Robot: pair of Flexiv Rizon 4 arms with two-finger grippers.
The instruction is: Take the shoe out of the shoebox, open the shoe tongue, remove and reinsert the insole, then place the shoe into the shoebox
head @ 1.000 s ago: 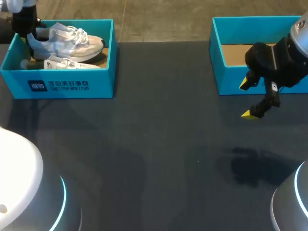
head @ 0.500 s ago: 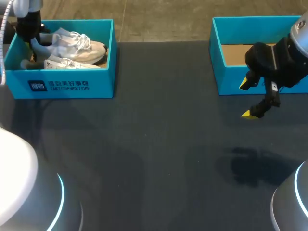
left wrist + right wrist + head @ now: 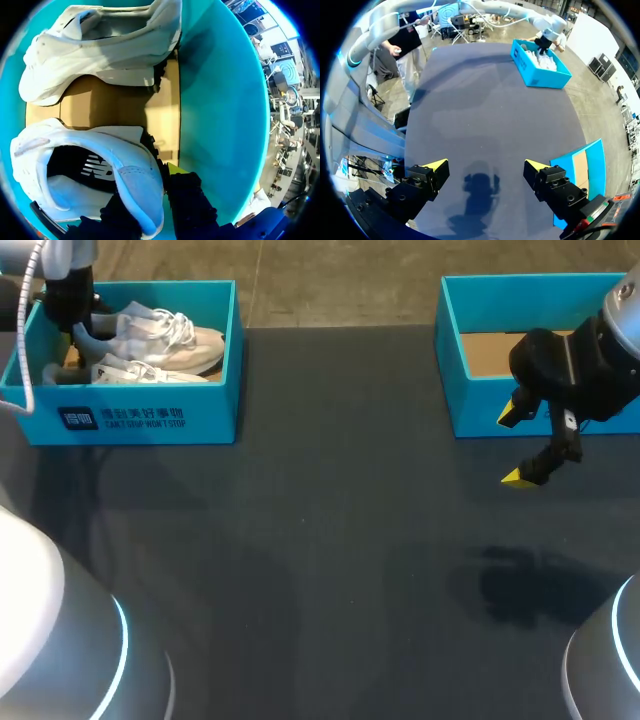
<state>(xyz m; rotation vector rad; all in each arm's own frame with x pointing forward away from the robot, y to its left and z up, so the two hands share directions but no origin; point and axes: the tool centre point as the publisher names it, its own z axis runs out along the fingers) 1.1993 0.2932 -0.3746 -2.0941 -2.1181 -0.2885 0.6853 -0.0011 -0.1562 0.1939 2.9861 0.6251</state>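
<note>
Step in hand: placing the shoe into the shoebox; my left end effector (image 3: 150, 192) is clenched on the white sneaker (image 3: 150, 332) at its heel collar.
Location: inside the teal shoebox (image 3: 215, 390), at 10 o'clock on the table (image 3: 320, 540); second sneaker (image 3: 140, 371) beside it.
Long axis: heel at 9 o'clock, toe at 3 o'clock.
Next move, as I judge it: release the shoe.
Right end effector (image 3: 511, 447): released, empty, at 3 o'clock.

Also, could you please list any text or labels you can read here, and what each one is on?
Left shoebox front: white logo block and two lines of print, too small to read reliably.
Dark insole: white logo mark, no legible words.
Right box: no print visible.
</note>
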